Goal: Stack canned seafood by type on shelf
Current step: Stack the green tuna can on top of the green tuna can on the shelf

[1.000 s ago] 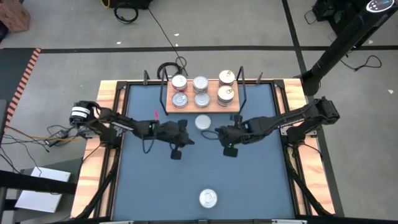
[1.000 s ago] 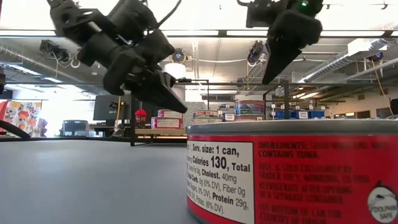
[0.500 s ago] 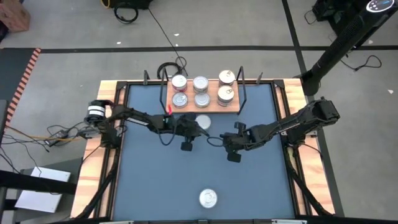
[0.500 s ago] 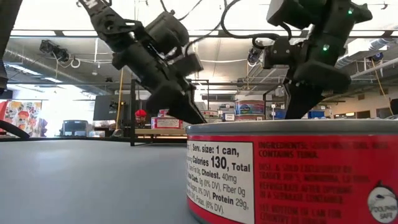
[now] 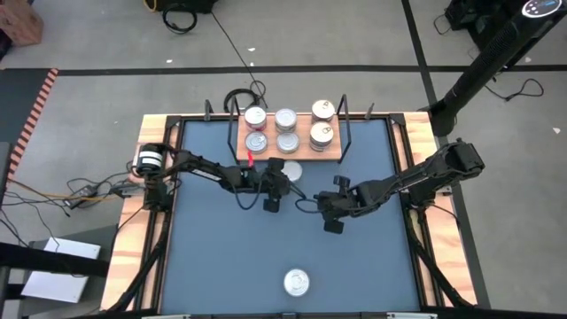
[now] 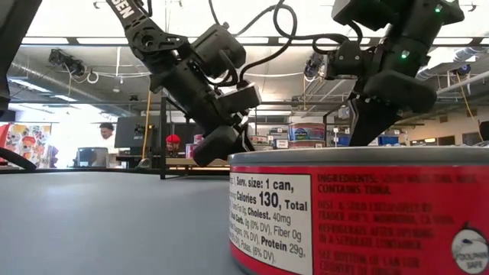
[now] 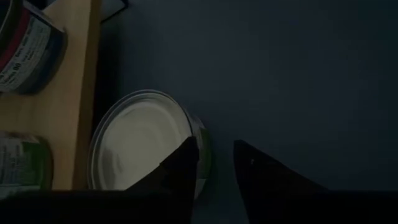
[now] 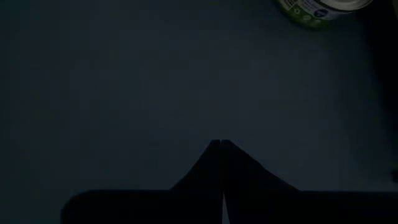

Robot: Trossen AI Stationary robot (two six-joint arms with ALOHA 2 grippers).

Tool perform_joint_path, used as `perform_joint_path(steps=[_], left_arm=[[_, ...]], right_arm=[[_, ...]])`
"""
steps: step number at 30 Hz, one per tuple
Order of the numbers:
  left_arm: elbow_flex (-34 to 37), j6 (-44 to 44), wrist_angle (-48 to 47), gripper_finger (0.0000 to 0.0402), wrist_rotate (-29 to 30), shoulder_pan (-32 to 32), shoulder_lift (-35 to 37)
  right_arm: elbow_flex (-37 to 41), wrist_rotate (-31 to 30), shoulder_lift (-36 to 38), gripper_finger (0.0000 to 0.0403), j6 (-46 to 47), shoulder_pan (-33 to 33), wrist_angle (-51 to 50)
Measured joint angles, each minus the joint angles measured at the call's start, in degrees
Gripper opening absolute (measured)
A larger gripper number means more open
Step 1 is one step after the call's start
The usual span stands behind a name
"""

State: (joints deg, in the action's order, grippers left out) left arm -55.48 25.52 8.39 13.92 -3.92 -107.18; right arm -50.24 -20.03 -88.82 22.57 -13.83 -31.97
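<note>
I have the left hand [image 7: 214,158] over the loose can [image 5: 290,171] just in front of the shelf [image 5: 292,151], fingers partly spread with nothing between them, one tip over its rim, ready to straddle it. Six cans [image 5: 286,119] already stand on the shelf. The right hand [image 8: 222,144], fingers pressed together and empty, waits beside, clear of the approach. Another can [image 5: 296,283] lies near the table's [image 5: 221,257] front edge.

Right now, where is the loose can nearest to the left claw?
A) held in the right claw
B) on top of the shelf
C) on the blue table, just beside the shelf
C: the loose can lies on the blue table against the shelf edge, with the left claw over its rim.
</note>
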Motion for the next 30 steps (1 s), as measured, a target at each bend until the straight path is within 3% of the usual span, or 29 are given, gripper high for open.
perform_joint_path(steps=[16, 25, 30], left_arm=[[0.17, 1.47, 0.85, 0.0110, 1.28, -0.61, -0.58], [0.01, 2.98, 0.62, 0.0010, 1.22, -0.08, -0.58], [0.17, 1.04, -3.22, 0.0003, -4.95, 0.91, 1.92]], right_arm=[[0.00, 0.00, 0.00, 0.0006, 0.31, -0.35, 0.30], [0.00, 0.28, 0.01, 0.0006, -0.17, -0.36, 0.43], [0.00, 1.08, 2.38, 0.0006, -0.21, -0.65, 0.25]])
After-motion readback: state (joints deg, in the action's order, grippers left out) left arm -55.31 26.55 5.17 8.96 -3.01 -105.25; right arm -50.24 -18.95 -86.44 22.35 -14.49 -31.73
